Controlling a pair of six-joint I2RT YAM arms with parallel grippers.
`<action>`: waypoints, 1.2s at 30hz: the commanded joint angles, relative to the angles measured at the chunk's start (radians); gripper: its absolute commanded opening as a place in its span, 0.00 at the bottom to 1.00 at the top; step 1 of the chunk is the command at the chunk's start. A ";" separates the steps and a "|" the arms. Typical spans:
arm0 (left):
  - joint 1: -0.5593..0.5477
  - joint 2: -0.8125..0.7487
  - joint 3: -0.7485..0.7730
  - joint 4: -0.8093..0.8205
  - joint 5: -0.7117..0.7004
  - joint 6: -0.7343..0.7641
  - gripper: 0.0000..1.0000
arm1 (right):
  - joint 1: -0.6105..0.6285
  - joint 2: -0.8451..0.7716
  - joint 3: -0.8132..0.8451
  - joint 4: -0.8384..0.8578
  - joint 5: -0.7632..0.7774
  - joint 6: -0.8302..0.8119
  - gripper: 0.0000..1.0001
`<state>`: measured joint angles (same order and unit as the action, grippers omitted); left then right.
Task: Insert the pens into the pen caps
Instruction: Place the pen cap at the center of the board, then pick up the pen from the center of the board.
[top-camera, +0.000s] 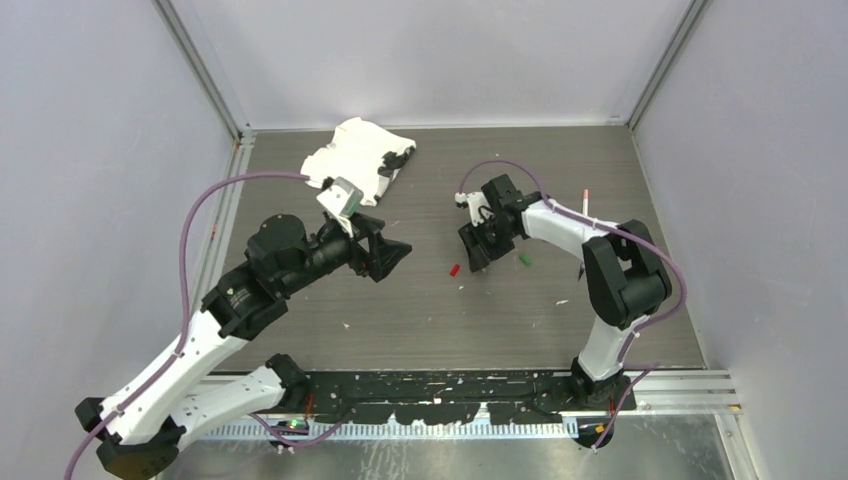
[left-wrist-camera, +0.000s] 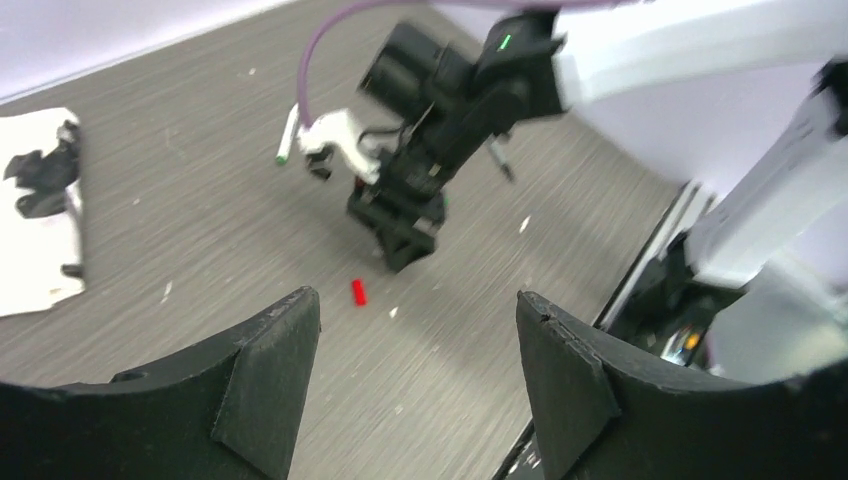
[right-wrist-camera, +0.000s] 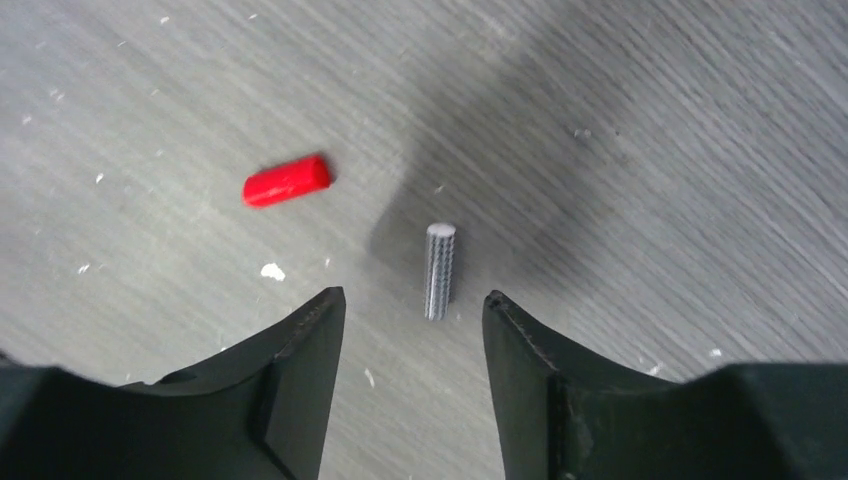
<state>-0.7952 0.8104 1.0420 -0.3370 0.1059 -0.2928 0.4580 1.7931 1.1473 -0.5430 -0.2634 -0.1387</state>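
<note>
A slim grey ribbed pen (right-wrist-camera: 440, 270) cap is showing at the centre of the right wrist view, over the grey wood-grain surface (right-wrist-camera: 650, 150). It is sitting between the spread fingers of the right end effector (right-wrist-camera: 413, 297) and touching neither; whether it is lying flat is unclear. A stubby red plastic cap (right-wrist-camera: 288, 180) is resting near it, to its upper left. A small green cap (top-camera: 524, 260) is lying just right of that end effector. The left end effector (left-wrist-camera: 415, 300) is hovering wide open and gripping nothing, below a crumpled white sheet (top-camera: 350, 155).
</note>
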 joint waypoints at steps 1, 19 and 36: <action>0.005 0.014 -0.023 -0.152 -0.019 0.178 0.73 | -0.077 -0.150 0.079 -0.137 -0.129 -0.114 0.60; 0.008 -0.141 -0.212 -0.095 -0.061 0.243 0.76 | -0.694 -0.339 -0.029 0.024 0.157 0.132 0.66; 0.010 -0.171 -0.226 -0.084 -0.049 0.244 0.76 | -0.724 -0.044 0.027 -0.069 0.200 0.232 0.43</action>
<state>-0.7898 0.6479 0.8196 -0.4614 0.0460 -0.0658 -0.2657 1.7397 1.1370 -0.6258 -0.0963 0.0624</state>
